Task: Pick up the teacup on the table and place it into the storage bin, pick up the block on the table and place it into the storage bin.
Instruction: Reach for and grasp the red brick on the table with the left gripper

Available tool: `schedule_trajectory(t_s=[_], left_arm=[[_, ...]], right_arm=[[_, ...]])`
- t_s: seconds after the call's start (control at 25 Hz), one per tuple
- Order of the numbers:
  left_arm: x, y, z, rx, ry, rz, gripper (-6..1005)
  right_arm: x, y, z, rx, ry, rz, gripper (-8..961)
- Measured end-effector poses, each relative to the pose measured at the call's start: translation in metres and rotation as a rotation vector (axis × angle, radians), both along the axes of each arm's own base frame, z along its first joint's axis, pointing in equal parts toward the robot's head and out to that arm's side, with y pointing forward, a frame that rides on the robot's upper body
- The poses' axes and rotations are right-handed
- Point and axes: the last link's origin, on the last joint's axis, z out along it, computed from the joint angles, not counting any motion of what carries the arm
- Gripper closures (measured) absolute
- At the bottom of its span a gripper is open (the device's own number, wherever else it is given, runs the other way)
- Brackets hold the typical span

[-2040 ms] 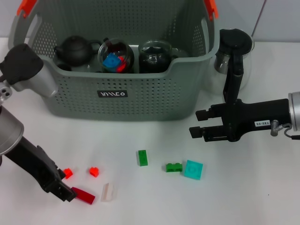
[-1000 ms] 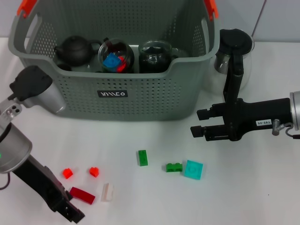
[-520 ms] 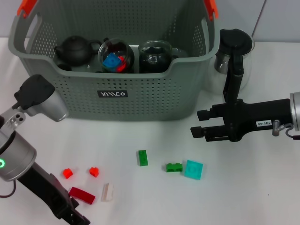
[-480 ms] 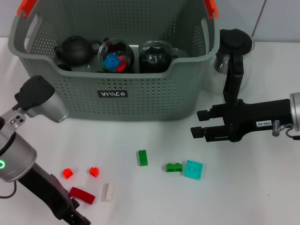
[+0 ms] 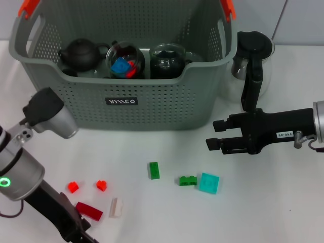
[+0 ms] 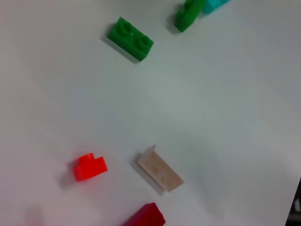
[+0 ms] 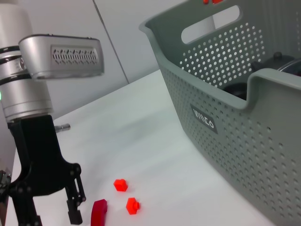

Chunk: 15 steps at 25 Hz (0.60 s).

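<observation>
Left end effector (image 5: 83, 234) has withdrawn below the dark red block (image 5: 89, 211), grip unclear to us. Right end effector (image 5: 212, 143) waits wide beside the bin (image 5: 121, 101). Blocks remain on the worktop (image 5: 152, 212); no teacup there.

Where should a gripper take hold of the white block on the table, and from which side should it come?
Probably from above, closing across the two long sides of the white block. It lies flat on the table, long and narrow, with free space beside each long side.
</observation>
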Motion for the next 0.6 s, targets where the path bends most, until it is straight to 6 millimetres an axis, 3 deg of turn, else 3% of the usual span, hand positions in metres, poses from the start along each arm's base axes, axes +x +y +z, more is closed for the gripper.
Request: schedule_trajectory(t_s=[0.6], left_arm=[[0.001,0.01,-0.006,0.025,0.008,-0.013,423]], right_arm=[[0.001,-0.001,-0.001,-0.004,-0.001,-0.003,312]])
